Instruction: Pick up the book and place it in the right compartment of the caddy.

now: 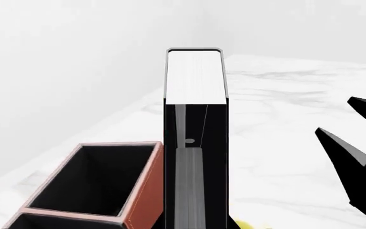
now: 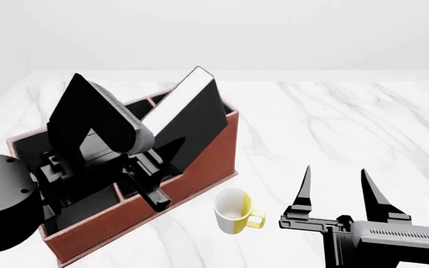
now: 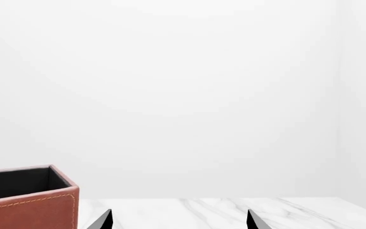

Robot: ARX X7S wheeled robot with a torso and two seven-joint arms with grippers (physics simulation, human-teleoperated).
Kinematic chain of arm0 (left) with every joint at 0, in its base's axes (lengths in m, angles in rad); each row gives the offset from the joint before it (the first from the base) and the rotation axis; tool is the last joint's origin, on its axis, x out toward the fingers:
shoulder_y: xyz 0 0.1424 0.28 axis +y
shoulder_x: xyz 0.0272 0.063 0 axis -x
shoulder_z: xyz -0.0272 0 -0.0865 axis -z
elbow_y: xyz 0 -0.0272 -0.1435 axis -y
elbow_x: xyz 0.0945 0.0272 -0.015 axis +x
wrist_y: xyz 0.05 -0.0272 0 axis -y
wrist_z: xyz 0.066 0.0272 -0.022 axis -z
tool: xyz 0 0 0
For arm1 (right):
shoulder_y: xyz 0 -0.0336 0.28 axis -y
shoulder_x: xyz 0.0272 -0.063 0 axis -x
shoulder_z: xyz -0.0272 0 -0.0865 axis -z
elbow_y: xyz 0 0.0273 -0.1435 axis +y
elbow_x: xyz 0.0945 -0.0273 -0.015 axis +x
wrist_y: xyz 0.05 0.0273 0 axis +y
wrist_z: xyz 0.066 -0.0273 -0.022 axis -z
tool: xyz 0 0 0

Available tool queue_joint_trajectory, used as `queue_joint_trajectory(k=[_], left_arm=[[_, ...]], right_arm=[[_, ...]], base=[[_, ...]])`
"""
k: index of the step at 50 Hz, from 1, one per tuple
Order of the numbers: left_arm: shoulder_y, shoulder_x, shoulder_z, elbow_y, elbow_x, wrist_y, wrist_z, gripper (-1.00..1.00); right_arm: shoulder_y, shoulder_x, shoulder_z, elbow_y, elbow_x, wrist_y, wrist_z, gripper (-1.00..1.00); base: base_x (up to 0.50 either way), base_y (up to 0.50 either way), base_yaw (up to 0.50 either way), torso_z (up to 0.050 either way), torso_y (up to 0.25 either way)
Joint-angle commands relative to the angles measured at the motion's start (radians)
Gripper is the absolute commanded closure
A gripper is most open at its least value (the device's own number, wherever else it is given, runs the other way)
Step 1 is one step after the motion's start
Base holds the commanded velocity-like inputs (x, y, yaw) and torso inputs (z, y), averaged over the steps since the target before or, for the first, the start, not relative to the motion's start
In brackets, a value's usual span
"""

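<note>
My left gripper (image 2: 155, 167) is shut on the book (image 2: 190, 109), a thick black hardcover with white page edges, and holds it tilted over the right end of the reddish-brown caddy (image 2: 199, 167). In the left wrist view the book (image 1: 196, 76) stands up from the left gripper (image 1: 196, 143), right beside the square black opening of the right compartment (image 1: 94, 179). The book's lower end is hidden. My right gripper (image 2: 335, 187) is open and empty above the table, right of the caddy; its fingertips (image 3: 103, 222) show low in the right wrist view.
A white and yellow mug (image 2: 233, 215) stands on the white marble table (image 2: 334, 123) between the caddy's front right corner and my right gripper. The caddy's end (image 3: 30, 200) shows in the right wrist view. A pale wall lies behind.
</note>
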Motion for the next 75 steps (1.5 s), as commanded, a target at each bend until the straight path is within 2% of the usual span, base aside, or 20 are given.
queue_joint_trajectory(k=[1, 4, 6, 9, 10, 12, 14, 16, 18, 19, 24, 26, 32, 36, 39, 46, 48, 53, 59, 75], left_arm=[[-0.326, 0.050, 0.134, -0.180, 0.171, 0.134, 0.076, 1.00], [-0.363, 0.049, 0.204, -0.246, 0.268, 0.211, 0.124, 1.00], [-0.392, 0.058, 0.294, -0.339, 0.397, 0.327, 0.174, 1.00], [-0.404, 0.086, 0.364, -0.457, 0.507, 0.451, 0.213, 1.00], [-0.417, 0.097, 0.433, -0.532, 0.583, 0.519, 0.244, 1.00], [-0.435, 0.119, 0.484, -0.624, 0.654, 0.587, 0.260, 1.00], [-0.448, 0.153, 0.494, -0.713, 0.697, 0.650, 0.252, 1.00], [-0.436, 0.177, 0.502, -0.777, 0.759, 0.784, 0.241, 1.00], [-0.444, 0.189, 0.514, -0.820, 0.766, 0.792, 0.255, 1.00], [-0.441, 0.220, 0.556, -0.930, 0.827, 0.898, 0.272, 1.00], [-0.426, 0.261, 0.615, -1.071, 0.922, 1.081, 0.282, 1.00], [-0.452, 0.292, 0.633, -1.176, 0.929, 1.073, 0.306, 1.00], [-0.484, 0.321, 0.648, -1.281, 0.902, 1.042, 0.388, 1.00], [-0.449, 0.301, 0.680, -1.218, 0.900, 1.007, 0.417, 1.00], [-0.457, 0.315, 0.671, -1.260, 0.890, 1.012, 0.425, 1.00], [-0.424, 0.311, 0.661, -1.266, 0.887, 1.120, 0.445, 1.00], [-0.429, 0.317, 0.659, -1.282, 0.879, 1.109, 0.452, 1.00], [-0.495, 0.367, 0.689, -1.420, 0.862, 0.944, 0.503, 1.00], [-0.532, 0.367, 0.686, -1.414, 0.820, 0.832, 0.556, 1.00], [-0.560, 0.398, 0.688, -1.527, 0.818, 0.853, 0.588, 1.00]], right_arm=[[0.017, 0.001, -0.002, 0.015, 0.011, -0.005, 0.002, -1.00], [0.018, 0.001, -0.002, 0.019, 0.014, -0.008, 0.004, -1.00], [0.012, 0.001, -0.003, 0.010, 0.013, -0.004, 0.007, -1.00], [0.017, -0.001, -0.007, 0.024, 0.014, -0.012, 0.006, -1.00], [0.016, -0.002, -0.009, 0.032, 0.015, -0.018, 0.005, -1.00], [0.014, -0.002, -0.009, 0.038, 0.018, -0.022, 0.005, -1.00], [0.011, -0.001, -0.008, 0.039, 0.022, -0.023, 0.006, -1.00], [0.009, -0.001, -0.007, 0.038, 0.024, -0.025, 0.008, -1.00], [0.007, -0.001, -0.007, 0.039, 0.025, -0.030, 0.008, -1.00], [0.001, -0.002, -0.008, 0.046, 0.029, -0.047, 0.005, -1.00], [-0.010, -0.004, -0.007, 0.049, 0.032, -0.064, 0.011, -1.00], [-0.013, -0.003, -0.004, 0.055, 0.030, -0.073, 0.014, -1.00], [-0.014, -0.007, -0.007, 0.062, 0.024, -0.075, 0.024, -1.00], [-0.011, -0.012, -0.012, 0.069, 0.022, -0.076, 0.029, -1.00], [-0.012, -0.014, -0.018, 0.064, 0.019, -0.072, 0.032, -1.00], [-0.018, -0.012, -0.021, 0.057, 0.018, -0.069, 0.039, -1.00], [-0.018, -0.012, -0.022, 0.058, 0.019, -0.071, 0.039, -1.00], [-0.021, -0.009, -0.021, 0.062, 0.024, -0.076, 0.041, -1.00], [-0.024, -0.007, -0.022, 0.072, 0.031, -0.084, 0.041, -1.00], [-0.057, -0.006, -0.022, 0.071, 0.040, -0.104, 0.055, -1.00]], base=[[0.00, 0.00, 0.00, 0.000, 0.000], [0.00, 0.00, 0.00, 0.000, 0.003], [0.00, 0.00, 0.00, 0.000, 0.000], [0.00, 0.00, 0.00, 0.000, 0.000], [0.00, 0.00, 0.00, 0.000, 0.000], [0.00, 0.00, 0.00, 0.000, 0.000], [0.00, 0.00, 0.00, 0.000, 0.005], [0.00, 0.00, 0.00, 0.000, 0.000], [0.00, 0.00, 0.00, 0.000, 0.000], [0.00, 0.00, 0.00, 0.000, 0.000], [0.00, 0.00, 0.00, 0.000, 0.002], [0.00, 0.00, 0.00, 0.000, 0.000], [0.00, 0.00, 0.00, 0.000, 0.002], [0.00, 0.00, 0.00, 0.000, 0.003], [0.00, 0.00, 0.00, 0.000, 0.000], [0.00, 0.00, 0.00, 0.000, 0.003], [0.00, 0.00, 0.00, 0.000, 0.000], [0.00, 0.00, 0.00, 0.000, 0.002], [0.00, 0.00, 0.00, 0.000, 0.002], [0.00, 0.00, 0.00, 0.001, 0.001]])
